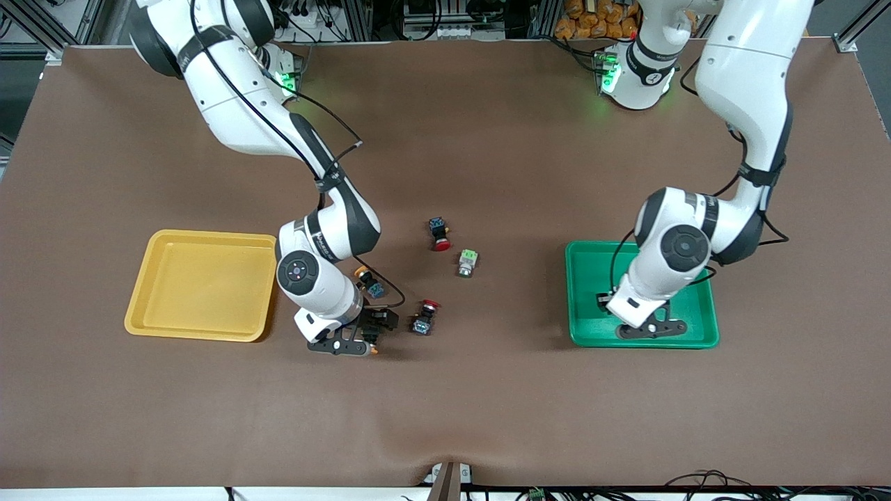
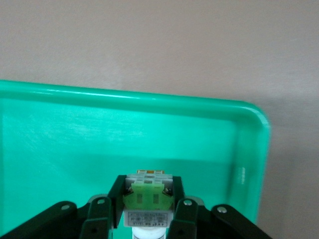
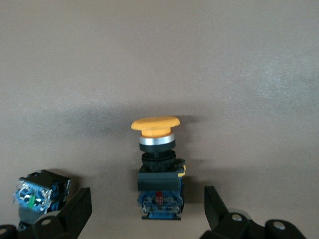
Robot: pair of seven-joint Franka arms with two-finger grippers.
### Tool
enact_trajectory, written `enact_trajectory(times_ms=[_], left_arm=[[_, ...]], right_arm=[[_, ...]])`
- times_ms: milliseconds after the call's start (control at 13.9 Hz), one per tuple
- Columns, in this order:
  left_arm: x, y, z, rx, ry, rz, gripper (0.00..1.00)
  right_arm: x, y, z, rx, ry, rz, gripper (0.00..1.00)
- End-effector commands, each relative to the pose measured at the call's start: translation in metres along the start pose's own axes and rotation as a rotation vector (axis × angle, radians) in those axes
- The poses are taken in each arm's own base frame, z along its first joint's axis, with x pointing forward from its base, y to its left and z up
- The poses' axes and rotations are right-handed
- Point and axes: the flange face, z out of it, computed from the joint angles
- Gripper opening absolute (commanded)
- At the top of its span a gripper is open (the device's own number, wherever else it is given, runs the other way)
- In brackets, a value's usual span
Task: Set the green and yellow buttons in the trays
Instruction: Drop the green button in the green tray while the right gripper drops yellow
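My left gripper is shut on a whitish-grey button with a light-green part and holds it above the green tray, near a corner. My right gripper is open and low over the table beside the yellow tray. A black-bodied button with an orange-yellow cap lies between its fingers, untouched. A second yellow-capped button lies by the right arm's wrist. A second green button lies mid-table.
Two red-capped black switches lie on the brown mat, one farther from the front camera than the green button, one beside my right gripper. A black and blue switch body shows just outside one right finger.
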Motion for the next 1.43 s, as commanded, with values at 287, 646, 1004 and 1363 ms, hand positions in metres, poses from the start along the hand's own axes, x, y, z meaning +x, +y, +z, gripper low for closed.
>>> enact_trajectory(times_ms=[287, 646, 1004, 1363], left_arm=[[-0.008, 0.003, 0.019, 0.011, -0.035, 0.006, 0.19], [-0.013, 0.004, 0.039, 0.015, -0.064, 0.006, 0.27], [-0.010, 0.006, 0.031, 0.010, -0.049, 0.010, 1.00], [-0.004, 0.041, -0.025, -0.022, 0.001, 0.049, 1.00]], right_arm=[[0.005, -0.004, 0.011, 0.004, 0.020, -0.002, 0.00], [0.025, 0.012, -0.022, 0.019, 0.057, -0.074, 0.00], [0.061, 0.091, -0.101, 0.012, -0.028, -0.120, 0.00], [0.073, 0.203, -0.153, 0.000, -0.185, -0.077, 0.00]])
